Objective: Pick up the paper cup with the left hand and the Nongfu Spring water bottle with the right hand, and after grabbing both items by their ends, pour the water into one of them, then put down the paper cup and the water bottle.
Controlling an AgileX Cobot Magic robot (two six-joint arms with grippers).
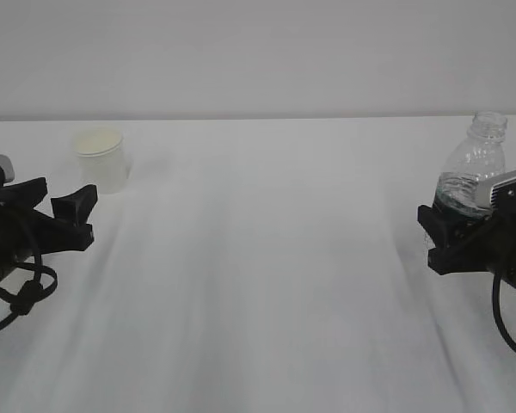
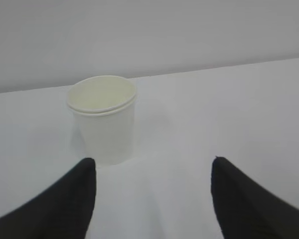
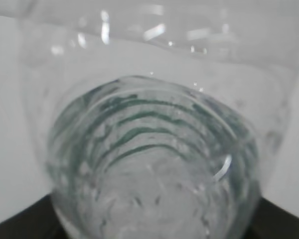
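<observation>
Gripping the Nongfu Spring water bottle [image 1: 473,172] around its lower body, the right claw [image 1: 443,231] holds it close in at the right edge of the counter [image 1: 267,284]. In the right wrist view the bottle [image 3: 154,164] fills nearly the whole picture, pressed so near that only its clear wall and greenish ribs show, with the claw's black parts at the bottom corners. From the exterior view the bottle stands roughly upright with its uncapped neck uppermost. Its upper half looks clear and empty; water sits in the lower part, its surface showing just above the claw.

The left claw [image 1: 64,215] stands open and empty at the left of the counter, its two black fingers [image 2: 65,199] spread wide apart in the left wrist view. The paper cup [image 1: 100,158] stands upright just beyond them, toward the back of the counter, not touched by either finger. In the left wrist view the cup [image 2: 102,119] sits left of centre, nearer the left finger's line than the right one's. It is white, tapers downward, has a rolled rim and a cream inside, and what shows of its interior looks empty. Cup and bottle stand well apart, at opposite sides of the plain white counter.
</observation>
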